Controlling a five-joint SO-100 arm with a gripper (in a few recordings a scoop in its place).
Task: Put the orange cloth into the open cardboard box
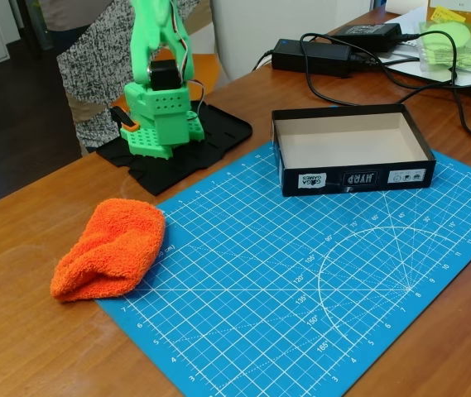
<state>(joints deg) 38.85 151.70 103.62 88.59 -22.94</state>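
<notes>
One orange cloth (111, 250) lies crumpled at the left of the fixed view, partly on the wooden tabletop (20, 331) and partly over the left edge of the blue cutting mat (301, 298), and we see nothing touching it. Well apart from it, at the mat's far edge, stands the open cardboard box (351, 178), its pale inner floor bare and its black side with white labels facing us. Behind the cloth we see the green arm (161, 91) rising from a black base plate (218, 136), but we cannot tell how its pincer stands; black power bricks (311, 55) and cables lie beyond the box.
</notes>
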